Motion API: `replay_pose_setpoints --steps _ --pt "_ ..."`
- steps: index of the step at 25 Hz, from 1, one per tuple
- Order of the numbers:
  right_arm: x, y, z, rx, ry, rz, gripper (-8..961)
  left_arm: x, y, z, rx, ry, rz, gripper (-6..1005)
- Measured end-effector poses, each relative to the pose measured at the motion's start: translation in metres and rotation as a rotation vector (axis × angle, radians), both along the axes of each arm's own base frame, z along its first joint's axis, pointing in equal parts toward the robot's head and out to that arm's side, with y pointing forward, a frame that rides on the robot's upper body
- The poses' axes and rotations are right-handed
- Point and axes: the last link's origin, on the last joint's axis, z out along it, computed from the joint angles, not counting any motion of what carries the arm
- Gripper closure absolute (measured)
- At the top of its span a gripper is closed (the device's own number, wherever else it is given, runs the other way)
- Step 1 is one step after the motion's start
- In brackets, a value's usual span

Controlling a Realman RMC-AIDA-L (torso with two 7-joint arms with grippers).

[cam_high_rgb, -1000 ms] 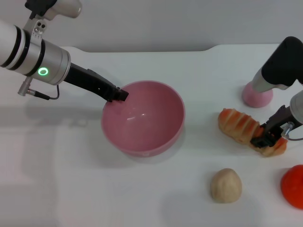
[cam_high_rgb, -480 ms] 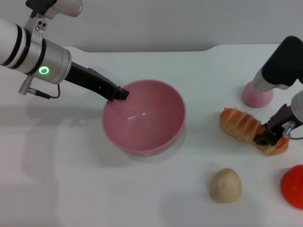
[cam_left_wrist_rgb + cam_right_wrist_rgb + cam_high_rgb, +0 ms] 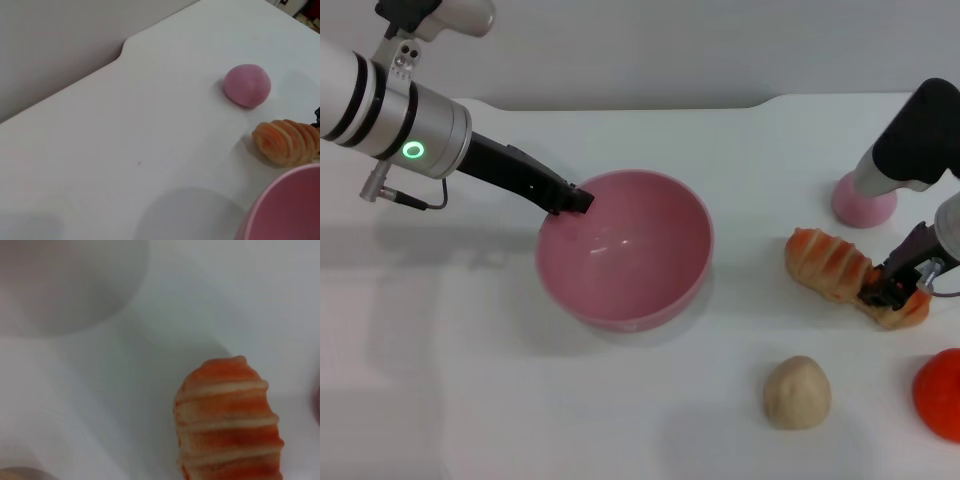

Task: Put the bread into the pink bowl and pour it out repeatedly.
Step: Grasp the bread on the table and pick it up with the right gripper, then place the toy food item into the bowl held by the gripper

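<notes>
The pink bowl point(image 3: 630, 262) is held up over the table's middle, with nothing in it. My left gripper point(image 3: 575, 199) is shut on its far-left rim; the left wrist view catches only an arc of that bowl point(image 3: 292, 210). The bread point(image 3: 827, 263), an orange-and-cream ridged loaf, lies on the table to the right of the bowl. My right gripper point(image 3: 890, 290) is shut on the loaf's right end, low over the table. The right wrist view shows the bread point(image 3: 227, 425) close up, its free end pointing away. The bread point(image 3: 287, 142) lies just beyond the bowl's rim.
A small pink dome point(image 3: 865, 205) sits behind the bread, near the right arm's dark link; the dome point(image 3: 247, 85) also shows in the left wrist view. A round tan bun point(image 3: 797, 392) lies in front, and an orange-red object point(image 3: 940, 392) at the right edge.
My right gripper's fingers have drawn in on the bread's right end, and the loaf has shifted slightly right. The left gripper and bowl have barely moved.
</notes>
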Motion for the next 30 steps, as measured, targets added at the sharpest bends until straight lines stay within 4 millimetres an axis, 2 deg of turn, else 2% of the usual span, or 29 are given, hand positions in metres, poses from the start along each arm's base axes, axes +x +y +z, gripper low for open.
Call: replay_pose_setpoints --steps 10,15,26,30 --pt "-0.002 -0.002 0.001 0.005 0.008 0.0 707 -0.002 -0.002 0.0 -0.004 0.0 0.006 952" --pt "-0.016 -0.001 0.013 0.069 0.048 0.054 714 -0.004 -0.002 0.0 -0.002 0.0 0.011 952" --pt "-0.092 -0.001 0.062 0.292 0.271 0.325 720 -0.004 -0.005 -0.007 -0.017 0.01 0.008 952" --pt "-0.123 -0.009 0.07 0.308 0.399 0.425 726 -0.003 -0.006 -0.009 -0.022 0.006 0.009 952"
